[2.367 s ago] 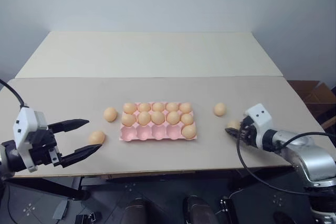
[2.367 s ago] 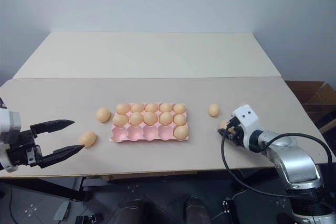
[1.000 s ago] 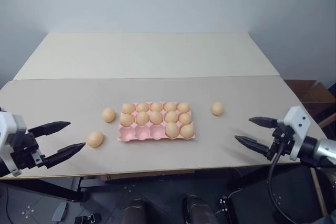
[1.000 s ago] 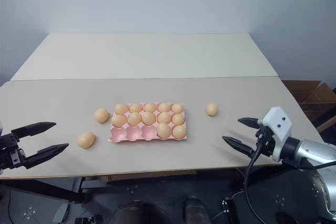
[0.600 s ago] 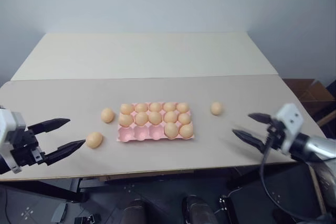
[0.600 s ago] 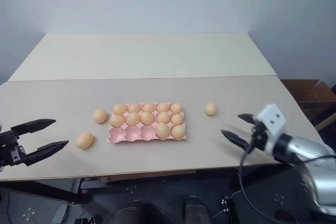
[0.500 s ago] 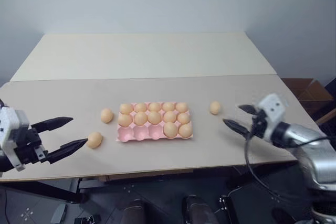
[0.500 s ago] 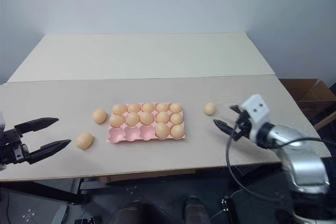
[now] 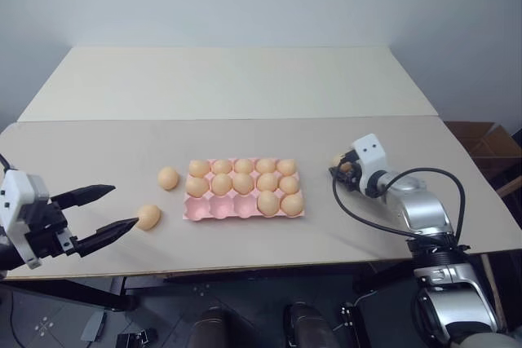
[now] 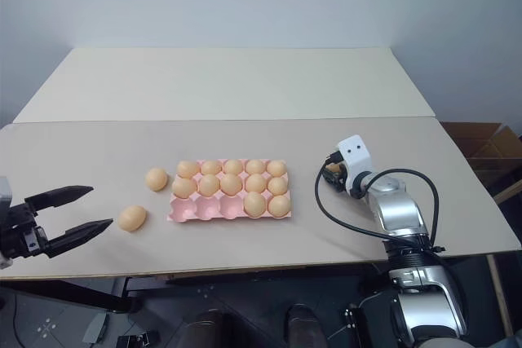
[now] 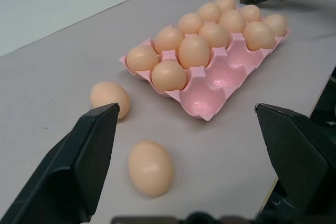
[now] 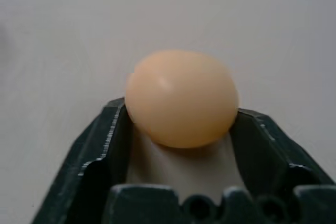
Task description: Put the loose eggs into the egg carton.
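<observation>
We see a pale beige table point(image 9: 245, 95) bearing a pink egg carton point(image 9: 214, 211) near its front middle. Two loose eggs point(image 9: 168, 178) lie on it beyond the left gripper's fingertips point(image 9: 130, 223), one point(image 9: 148, 217) just past them. Another egg point(image 12: 181, 97) sits between the right gripper's fingers point(image 12: 105, 135).

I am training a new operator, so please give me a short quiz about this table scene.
1. How many cups of the egg carton are empty?
2. True or false: the left hand holds an egg.
3. Which hand has a loose egg between its fingers: A left, B right?
Key: 1. Three, all in the front row. 2. False, it is open and holds nothing. 3. B, the right hand grips the egg.
</observation>
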You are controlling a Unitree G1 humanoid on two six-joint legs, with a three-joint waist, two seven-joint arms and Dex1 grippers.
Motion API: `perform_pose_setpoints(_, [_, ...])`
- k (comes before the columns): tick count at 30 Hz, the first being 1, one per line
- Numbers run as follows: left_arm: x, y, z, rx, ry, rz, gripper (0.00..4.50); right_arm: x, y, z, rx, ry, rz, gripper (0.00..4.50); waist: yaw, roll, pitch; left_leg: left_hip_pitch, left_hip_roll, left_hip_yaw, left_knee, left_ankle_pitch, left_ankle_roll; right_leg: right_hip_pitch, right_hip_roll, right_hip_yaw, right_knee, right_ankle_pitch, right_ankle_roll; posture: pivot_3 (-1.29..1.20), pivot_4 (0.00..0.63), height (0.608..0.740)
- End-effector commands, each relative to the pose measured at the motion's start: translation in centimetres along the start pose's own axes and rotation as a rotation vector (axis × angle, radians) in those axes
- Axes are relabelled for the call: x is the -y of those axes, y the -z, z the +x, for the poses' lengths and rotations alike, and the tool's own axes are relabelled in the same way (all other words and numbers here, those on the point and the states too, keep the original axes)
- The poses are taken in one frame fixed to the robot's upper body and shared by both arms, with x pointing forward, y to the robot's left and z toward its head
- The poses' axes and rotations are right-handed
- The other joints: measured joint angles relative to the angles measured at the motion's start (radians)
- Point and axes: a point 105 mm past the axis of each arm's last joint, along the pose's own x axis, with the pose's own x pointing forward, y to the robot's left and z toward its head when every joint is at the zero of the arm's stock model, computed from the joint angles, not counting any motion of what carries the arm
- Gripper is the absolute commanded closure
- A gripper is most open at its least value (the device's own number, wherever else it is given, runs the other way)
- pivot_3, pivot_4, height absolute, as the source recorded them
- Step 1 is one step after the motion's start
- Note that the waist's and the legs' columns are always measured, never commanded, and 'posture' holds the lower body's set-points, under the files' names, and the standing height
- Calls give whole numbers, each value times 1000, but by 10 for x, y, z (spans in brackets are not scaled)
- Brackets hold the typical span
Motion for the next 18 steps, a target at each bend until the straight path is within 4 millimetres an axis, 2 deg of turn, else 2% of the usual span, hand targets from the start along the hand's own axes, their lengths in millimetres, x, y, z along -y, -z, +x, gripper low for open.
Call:
perform_pose_setpoints(1, [1, -11, -4, 19, -16, 62, 0, -4, -32, -12, 129, -7, -46, 2267, 0, 0, 0, 0, 0, 0, 0, 0, 0, 0, 0, 0, 1, 0, 0, 0, 150, 740])
perform_pose_setpoints(6, [3, -10, -5, 14, -12, 61, 0, -30, -61, -32, 236, -75, -113, 2267, -2, 0, 0, 1, 1, 0, 0, 0, 0, 0, 0, 0, 2, 0, 0, 0, 150, 740])
perform_pose_setpoints(8, [3, -10, -6, 11, -10, 61, 0, -51, -76, -44, 286, -152, -138, 2267, -3, 0, 0, 1, 1, 0, 0, 0, 0, 0, 0, 0, 2, 0, 0, 0, 150, 740])
perform_pose_setpoints(10, [3, -11, -7, 8, -6, 61, 0, -81, -87, -57, 325, -266, -163, 2267, -4, 0, 0, 1, 1, 0, 0, 0, 0, -1, 1, 0, 2, 0, 0, 0, 150, 740])
perform_pose_setpoints(14, [4, -11, -6, 5, 1, 60, 0, -143, -91, -73, 360, -482, -213, 2267, -3, 0, 0, 2, 2, 0, 0, 0, 0, 0, 2, 0, 3, -1, -1, 0, 150, 740])
perform_pose_setpoints(18, [4, -12, -5, 3, 5, 60, 0, -175, -88, -72, 341, -559, -248, 2267, -1, 0, 0, 2, 1, 0, 0, 1, -1, 0, 1, 0, 3, -1, -2, 0, 150, 740])
